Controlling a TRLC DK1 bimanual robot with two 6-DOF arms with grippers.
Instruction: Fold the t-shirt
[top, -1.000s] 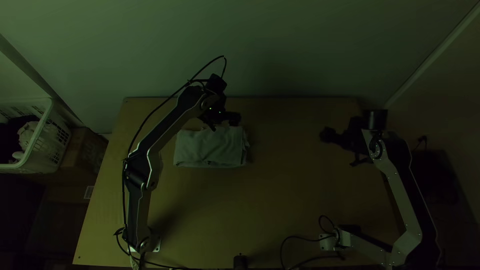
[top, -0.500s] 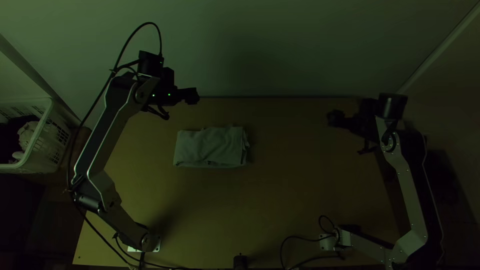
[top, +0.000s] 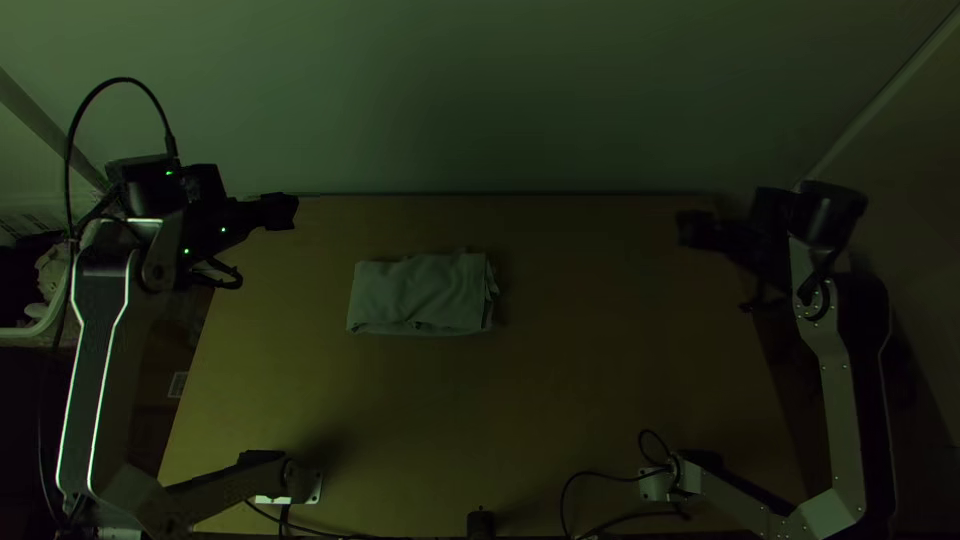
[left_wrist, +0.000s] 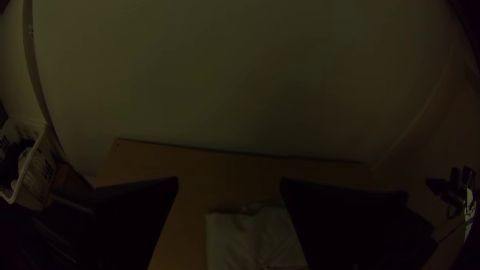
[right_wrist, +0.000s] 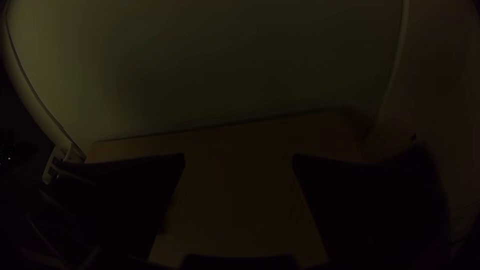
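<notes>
The pale t-shirt (top: 420, 294) lies on the table as a compact folded rectangle, slightly wrinkled, with uneven layers at its right edge. My left gripper (top: 262, 230) is up and to the left of it in the top view, apart from the cloth. My right gripper (top: 718, 265) is well off to its right, over the table's far right corner. In the left wrist view, my left gripper (left_wrist: 229, 185) stands open, with the t-shirt (left_wrist: 255, 240) beyond its fingers. The right wrist view has my right gripper (right_wrist: 239, 161) open, with bare table between its fingers.
The light wooden table (top: 560, 420) borders a pale wall (top: 500, 100) at its far edge. A white laundry basket (left_wrist: 31, 165) holding cloth stands off the table's left side. A small black object (top: 481, 523) sits at the near edge, and cables lie near the right arm's base.
My left gripper has left its place over the t-shirt's far edge and swung far to the left. My right gripper has risen. The t-shirt lies as before.
</notes>
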